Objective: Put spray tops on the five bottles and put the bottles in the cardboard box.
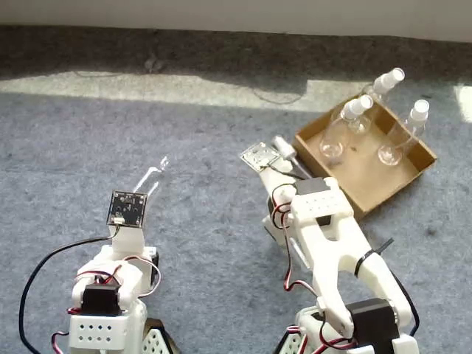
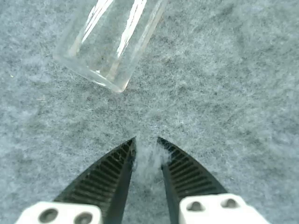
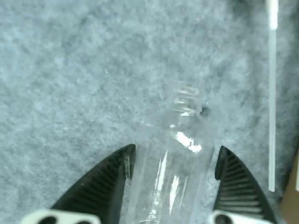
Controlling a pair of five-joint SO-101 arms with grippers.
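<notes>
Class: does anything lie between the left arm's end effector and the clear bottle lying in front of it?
Nothing visible does. Bare grey carpet separates the left end effector from the near end of the bottle, which lies on its side and is not touching it.
</notes>
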